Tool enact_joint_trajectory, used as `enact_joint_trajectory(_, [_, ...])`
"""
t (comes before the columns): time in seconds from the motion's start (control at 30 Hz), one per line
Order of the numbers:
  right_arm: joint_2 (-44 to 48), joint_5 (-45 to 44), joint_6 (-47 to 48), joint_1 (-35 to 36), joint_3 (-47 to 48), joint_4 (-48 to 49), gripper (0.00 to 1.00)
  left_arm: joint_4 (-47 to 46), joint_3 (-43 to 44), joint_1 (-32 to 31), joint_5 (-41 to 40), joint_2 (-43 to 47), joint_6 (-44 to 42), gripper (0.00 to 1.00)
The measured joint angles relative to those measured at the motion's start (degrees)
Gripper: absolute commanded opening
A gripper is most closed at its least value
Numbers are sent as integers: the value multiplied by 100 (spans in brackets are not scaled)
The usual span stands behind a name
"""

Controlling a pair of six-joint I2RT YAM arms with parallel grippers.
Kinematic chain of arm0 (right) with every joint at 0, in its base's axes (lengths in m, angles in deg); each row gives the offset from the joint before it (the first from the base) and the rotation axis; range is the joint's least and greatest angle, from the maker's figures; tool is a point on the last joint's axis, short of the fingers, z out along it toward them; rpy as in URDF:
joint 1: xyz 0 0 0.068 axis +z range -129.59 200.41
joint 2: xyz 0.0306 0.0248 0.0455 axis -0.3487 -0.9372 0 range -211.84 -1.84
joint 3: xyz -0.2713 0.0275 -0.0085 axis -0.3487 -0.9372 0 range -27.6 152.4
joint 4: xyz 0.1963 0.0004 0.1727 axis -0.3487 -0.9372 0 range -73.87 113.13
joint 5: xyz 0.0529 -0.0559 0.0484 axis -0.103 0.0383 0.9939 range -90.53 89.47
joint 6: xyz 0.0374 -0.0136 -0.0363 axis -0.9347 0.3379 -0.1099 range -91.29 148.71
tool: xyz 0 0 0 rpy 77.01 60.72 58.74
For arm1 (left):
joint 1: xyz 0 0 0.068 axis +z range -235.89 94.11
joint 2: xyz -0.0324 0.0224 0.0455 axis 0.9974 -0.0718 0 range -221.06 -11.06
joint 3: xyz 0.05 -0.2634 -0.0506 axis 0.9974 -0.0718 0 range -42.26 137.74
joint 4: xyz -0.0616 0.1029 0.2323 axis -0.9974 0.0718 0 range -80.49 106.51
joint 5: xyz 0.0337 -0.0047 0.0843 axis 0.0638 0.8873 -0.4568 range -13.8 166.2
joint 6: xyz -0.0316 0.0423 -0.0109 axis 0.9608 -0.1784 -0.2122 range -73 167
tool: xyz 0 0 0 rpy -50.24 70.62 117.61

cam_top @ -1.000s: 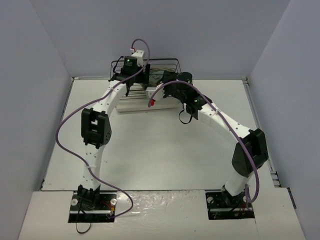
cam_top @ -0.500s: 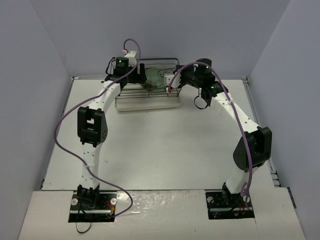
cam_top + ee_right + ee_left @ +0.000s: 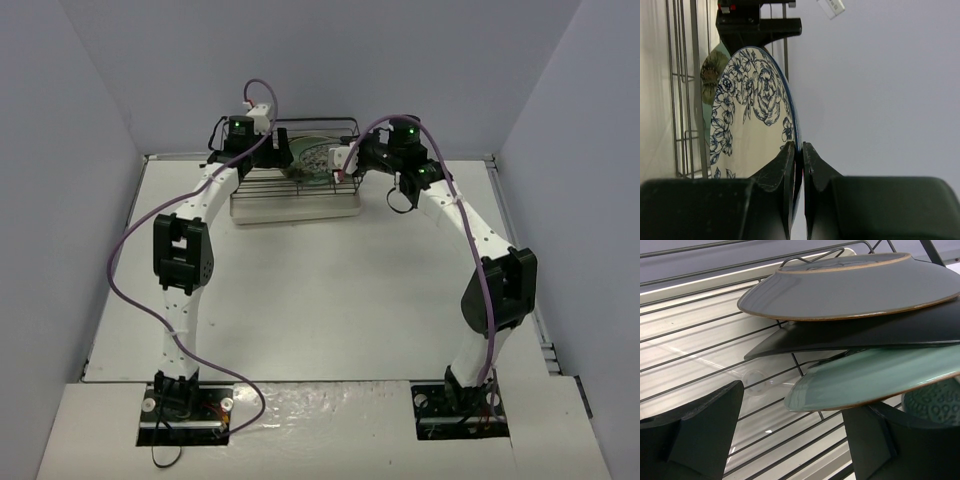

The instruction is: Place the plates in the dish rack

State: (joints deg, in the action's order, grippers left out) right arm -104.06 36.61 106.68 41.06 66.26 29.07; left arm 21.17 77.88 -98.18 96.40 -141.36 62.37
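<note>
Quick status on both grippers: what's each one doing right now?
Left gripper: open, holding nothing.
Right gripper: shut on the rim of the white floral plate.

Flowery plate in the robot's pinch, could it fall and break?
Maybe. The right gripper pinches the white and blue plate only by its thin rim, so it might slip or swing. Also, the grey plate, the dark plate and the mint-green plate already lean together in the dish rack, so it could knock them going in.
</note>
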Motion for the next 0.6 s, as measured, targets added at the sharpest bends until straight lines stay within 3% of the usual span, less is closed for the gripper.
enact_joint_trajectory(0.6, [-556,381,-452,-1,217,244,0,-145,-92,32,136,2,77,74])
